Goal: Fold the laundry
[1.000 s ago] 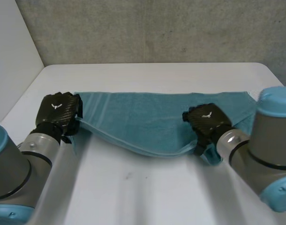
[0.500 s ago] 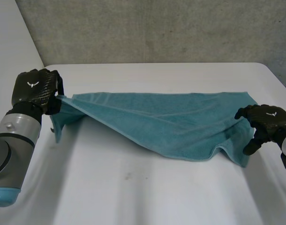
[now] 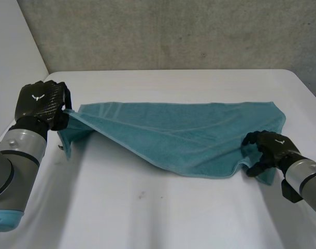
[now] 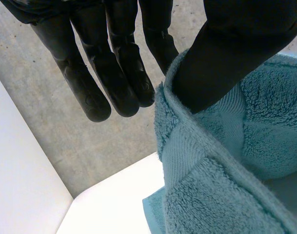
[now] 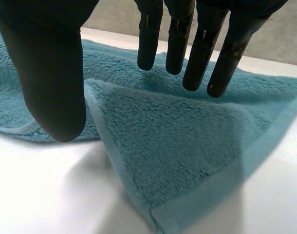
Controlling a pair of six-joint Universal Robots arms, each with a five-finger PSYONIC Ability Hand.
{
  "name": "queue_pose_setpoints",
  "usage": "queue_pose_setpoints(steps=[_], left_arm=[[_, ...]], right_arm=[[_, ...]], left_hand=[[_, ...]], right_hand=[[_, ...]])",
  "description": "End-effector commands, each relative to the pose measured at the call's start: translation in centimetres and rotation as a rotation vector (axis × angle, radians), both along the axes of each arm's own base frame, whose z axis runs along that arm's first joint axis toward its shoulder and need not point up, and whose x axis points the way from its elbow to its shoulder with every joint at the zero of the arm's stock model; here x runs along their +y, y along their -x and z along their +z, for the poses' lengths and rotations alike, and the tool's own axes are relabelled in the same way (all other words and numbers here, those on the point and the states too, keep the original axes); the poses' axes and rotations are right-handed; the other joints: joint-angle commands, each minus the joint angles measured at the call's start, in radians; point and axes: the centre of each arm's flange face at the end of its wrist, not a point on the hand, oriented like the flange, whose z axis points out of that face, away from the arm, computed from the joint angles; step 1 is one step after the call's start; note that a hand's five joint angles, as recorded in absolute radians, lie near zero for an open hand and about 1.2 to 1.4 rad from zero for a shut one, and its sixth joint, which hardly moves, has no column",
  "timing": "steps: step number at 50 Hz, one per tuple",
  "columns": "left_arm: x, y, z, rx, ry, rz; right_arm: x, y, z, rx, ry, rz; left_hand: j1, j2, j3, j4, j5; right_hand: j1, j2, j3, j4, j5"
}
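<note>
Nearest, toward the table's (image 3: 163, 212) right edge, the right hand (image 3: 272, 147) hovers spread and empty over the teal towel's (image 3: 189, 135) near corner. At the left edge, the left hand (image 3: 41, 102) pinches the opposite corner, held raised. The towel's far hem lies flat. I judge no fold finished yet.

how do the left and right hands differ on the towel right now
The left hand pinches a corner of the towel against its thumb; the right hand is open, fingers straight above the cloth, gripping nothing. The left hand holds its end lifted off the table; the right hand sits low over the opposite end. Both are at the towel's ends.
</note>
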Motion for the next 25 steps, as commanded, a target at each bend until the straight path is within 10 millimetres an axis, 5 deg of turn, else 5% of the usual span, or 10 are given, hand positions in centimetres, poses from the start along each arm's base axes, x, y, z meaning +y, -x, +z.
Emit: queue_pose_setpoints(steps=[1,10,17,25], left_arm=[[-0.1,0.0,-0.2,-0.002,-0.006,0.002],[-0.2,-0.1,-0.3,-0.002,-0.009,0.007],[-0.5,-0.6,-0.3,-0.003,-0.01,0.024],[-0.7,-0.9,-0.4,-0.006,-0.016,0.036]], right_arm=[[0.0,-1.7,-1.2,0.007,-0.013,0.053],[-1.3,-1.1,-1.9,0.059,0.009,-0.026],[-1.8,-0.2,-0.3,0.179,0.121,-0.07],[-2.3,1.6,0.8,0.332,0.171,-0.06]], left_hand=[[0.253,0.197,0.203,0.201,0.248],[0.253,0.197,0.203,0.201,0.248],[0.253,0.197,0.203,0.201,0.248],[0.253,0.197,0.203,0.201,0.248]], right_hand=[[0.228,0.149,0.146,0.147,0.165],[0.604,0.525,0.522,0.523,0.541],[0.921,0.842,0.839,0.84,0.857],[0.961,0.883,0.879,0.881,0.898]])
